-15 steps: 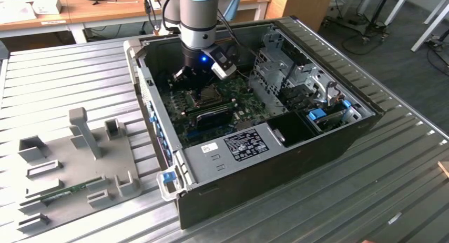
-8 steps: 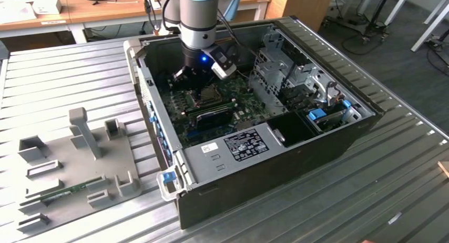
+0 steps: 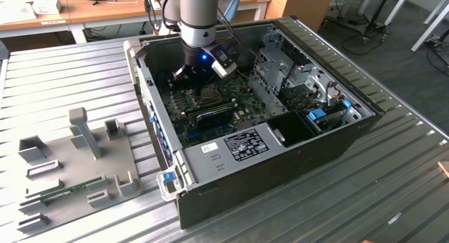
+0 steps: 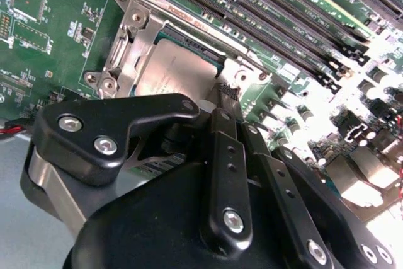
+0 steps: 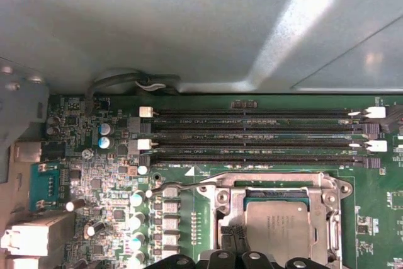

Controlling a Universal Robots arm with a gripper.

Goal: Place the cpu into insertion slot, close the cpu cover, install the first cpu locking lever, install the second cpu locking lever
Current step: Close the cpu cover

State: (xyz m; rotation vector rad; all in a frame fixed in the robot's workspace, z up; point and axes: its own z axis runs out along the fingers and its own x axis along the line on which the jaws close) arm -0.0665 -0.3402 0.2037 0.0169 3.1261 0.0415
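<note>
The cpu [image 5: 277, 222] lies flat in the insertion slot [image 5: 247, 198], a pale square chip also seen in the second wrist view [image 4: 179, 74]. The silvery cpu cover [image 5: 283, 184] frames it and looks lowered around it [image 4: 135, 29]. My gripper [image 4: 230, 92] hangs just over one edge of the socket, its black fingers close together and holding nothing; its tips show in the first wrist view [image 5: 233, 257]. In the exterior view the gripper [image 3: 199, 84] reaches down into the open computer case, right above the socket [image 3: 209, 94]. I cannot make out how the locking levers stand.
Long black memory slots [image 5: 258, 133] run beside the socket on the green board [image 4: 56, 36]. The case walls [image 3: 140, 80] and a metal drive cage [image 3: 281, 69] hem in the arm. A grey fixture plate [image 3: 77, 164] lies on the table at the exterior view's left.
</note>
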